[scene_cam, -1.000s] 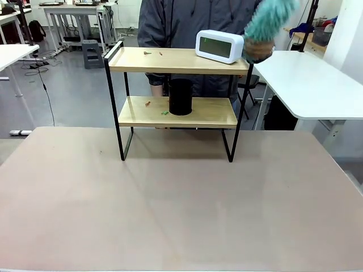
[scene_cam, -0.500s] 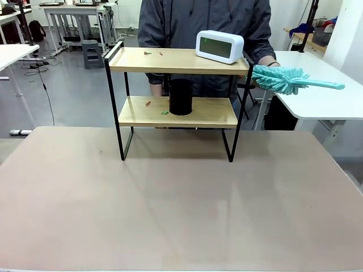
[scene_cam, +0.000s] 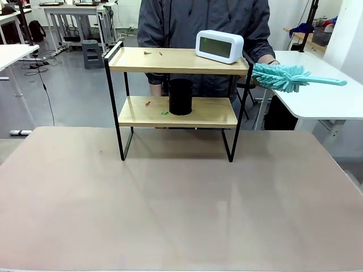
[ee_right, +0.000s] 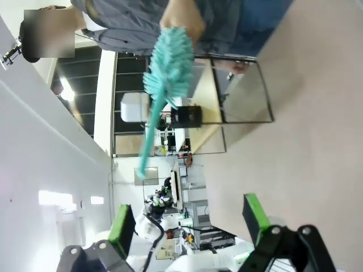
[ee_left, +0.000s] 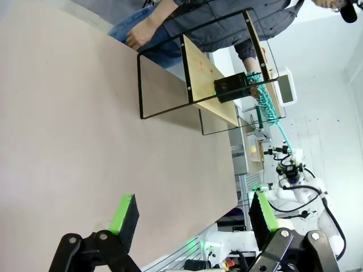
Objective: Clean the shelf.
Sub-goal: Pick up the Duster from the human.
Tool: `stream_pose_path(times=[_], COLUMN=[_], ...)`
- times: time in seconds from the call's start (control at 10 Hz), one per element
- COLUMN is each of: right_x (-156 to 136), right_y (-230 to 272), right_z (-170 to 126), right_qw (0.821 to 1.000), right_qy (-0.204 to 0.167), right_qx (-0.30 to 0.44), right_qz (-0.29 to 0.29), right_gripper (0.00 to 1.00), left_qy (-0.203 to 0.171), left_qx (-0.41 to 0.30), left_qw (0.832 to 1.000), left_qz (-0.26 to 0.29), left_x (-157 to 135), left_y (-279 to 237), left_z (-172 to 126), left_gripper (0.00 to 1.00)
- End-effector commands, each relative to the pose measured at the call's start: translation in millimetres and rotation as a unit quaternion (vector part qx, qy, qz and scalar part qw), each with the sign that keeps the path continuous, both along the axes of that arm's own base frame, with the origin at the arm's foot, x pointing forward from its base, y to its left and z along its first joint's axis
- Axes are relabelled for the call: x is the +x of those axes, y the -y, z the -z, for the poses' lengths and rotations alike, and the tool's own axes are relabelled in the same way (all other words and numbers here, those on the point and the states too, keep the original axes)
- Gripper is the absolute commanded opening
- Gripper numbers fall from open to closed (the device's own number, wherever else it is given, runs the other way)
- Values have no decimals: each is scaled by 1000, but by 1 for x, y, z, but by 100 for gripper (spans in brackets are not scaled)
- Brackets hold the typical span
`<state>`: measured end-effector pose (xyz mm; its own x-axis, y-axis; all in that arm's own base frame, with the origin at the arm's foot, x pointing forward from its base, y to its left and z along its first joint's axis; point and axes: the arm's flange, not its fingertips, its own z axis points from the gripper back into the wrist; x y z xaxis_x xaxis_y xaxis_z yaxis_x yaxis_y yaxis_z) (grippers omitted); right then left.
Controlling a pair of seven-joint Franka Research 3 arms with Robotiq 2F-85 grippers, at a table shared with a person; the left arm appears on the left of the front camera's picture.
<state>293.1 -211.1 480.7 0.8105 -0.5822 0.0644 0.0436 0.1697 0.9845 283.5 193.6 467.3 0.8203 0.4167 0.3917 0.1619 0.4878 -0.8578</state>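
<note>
Shelf (scene_cam: 176, 59) stood on the far part of my table (scene_cam: 170, 198) in the front view, at about 12 o'clock from the table's middle, upright on its black frame. On its top board a white clock (scene_cam: 219, 46) sat toward the 3 o'clock end, with a few small orange bits toward the 9 o'clock end. A black cylinder (scene_cam: 180, 97) stood on the lower board, with small orange and green bits just beside it at 9 o'clock. A person in a grey jacket (scene_cam: 170, 22) stood behind the shelf, one hand (scene_cam: 265, 60) holding a teal duster (scene_cam: 281, 77) at 3 o'clock of the top board, fluffy head near the frame and handle pointing away toward 3 o'clock. From the left wrist I saw the left gripper (ee_left: 193, 212) with its green pads spread wide and nothing between them, above bare tabletop. The shelf lay well away at 12 o'clock, rolled sideways, with the cylinder, the duster and the clock past it toward 1 o'clock. From the right wrist the right gripper (ee_right: 188, 221) likewise stood agape and empty. The shelf sat far off at 12 o'clock, and the duster hung from the person's hand near 11 o'clock in front of it.
</note>
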Motion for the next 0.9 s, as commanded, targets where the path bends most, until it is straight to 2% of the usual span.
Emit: stream_pose_path(times=[0.0,0.2,0.4,0.8], right_x=[72,128,161,185], right_y=[-25,-66,-102,-138], right_z=[-38,-43,-34,-21], right_qw=[999,997,991,990], right_qy=[-45,-82,-113,-112], right_qx=[-5,3,24,36], right_qz=[15,-12,-67,-72], right_gripper=[100,100,100,100], left_qy=[15,15,15,15], left_qx=[-3,-3,-3,-3], left_qw=[1000,1000,1000,1000], left_qz=[3,3,3,3], left_x=[0,0,0,0], left_y=[0,0,0,0], left_z=[0,0,0,0], left_gripper=[100,100,100,100])
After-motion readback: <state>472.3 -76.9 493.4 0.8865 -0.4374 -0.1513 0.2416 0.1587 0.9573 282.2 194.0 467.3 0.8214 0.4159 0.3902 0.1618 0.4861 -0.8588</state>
